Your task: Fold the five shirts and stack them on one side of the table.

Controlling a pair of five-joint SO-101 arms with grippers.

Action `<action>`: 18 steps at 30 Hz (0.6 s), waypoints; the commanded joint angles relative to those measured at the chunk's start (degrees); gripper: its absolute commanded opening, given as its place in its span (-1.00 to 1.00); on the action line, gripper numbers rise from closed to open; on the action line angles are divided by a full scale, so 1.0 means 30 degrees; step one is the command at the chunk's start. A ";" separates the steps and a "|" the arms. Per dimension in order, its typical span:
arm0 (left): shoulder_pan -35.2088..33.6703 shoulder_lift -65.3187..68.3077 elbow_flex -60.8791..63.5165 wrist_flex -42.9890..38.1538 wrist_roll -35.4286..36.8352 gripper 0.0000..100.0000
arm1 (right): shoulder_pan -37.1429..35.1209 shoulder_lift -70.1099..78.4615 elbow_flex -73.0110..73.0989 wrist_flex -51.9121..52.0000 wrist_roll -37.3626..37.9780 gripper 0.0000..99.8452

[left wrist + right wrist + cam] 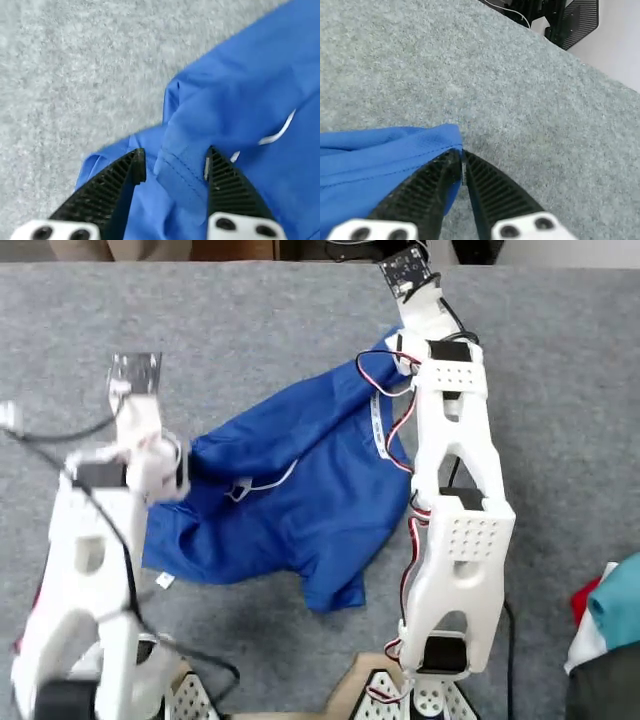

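Note:
A blue shirt (pixel 290 495) lies crumpled in the middle of the grey table (pixel 250 330). My left gripper (pixel 175 162) is open at the shirt's left edge (pixel 180 468), and a raised fold of blue cloth (pixel 182 150) sits between its black fingers (pixel 131 167). My right gripper (pixel 462 159) is shut on the shirt's hem corner (pixel 447 137), at the shirt's far right corner (pixel 398 342) in the high view. A white label strip (pixel 378 425) shows along the collar.
At the table's right edge lies a pile of other clothes (pixel 605 620) in teal, red, white and dark. Bare grey table stretches along the far side and at the front left. Dark stands (pixel 565 17) stand beyond the table's far edge.

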 commanded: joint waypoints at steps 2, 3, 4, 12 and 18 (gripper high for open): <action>0.0322 0.5758 -0.7297 0.2491 0.1377 -0.61 | -0.0132 -0.0015 -0.0161 -0.0352 0.0147 -0.99; 0.0469 0.6842 -0.8557 0.3429 0.1377 -0.61 | -0.0132 -0.0015 -0.0161 -0.0352 0.0147 -0.99; 0.0674 0.7839 -0.9758 0.4630 0.1348 -0.61 | -0.0132 -0.0015 -0.0161 -0.0352 0.0176 -0.99; 0.2022 1.0066 -1.6703 1.3890 0.0117 -0.98 | -0.0132 0.0015 -0.0542 -0.0352 0.0176 -0.99; 0.2344 0.8542 -1.3802 1.4007 -0.1201 -0.90 | -0.0132 0.0015 -0.0571 -0.0352 0.0176 -0.99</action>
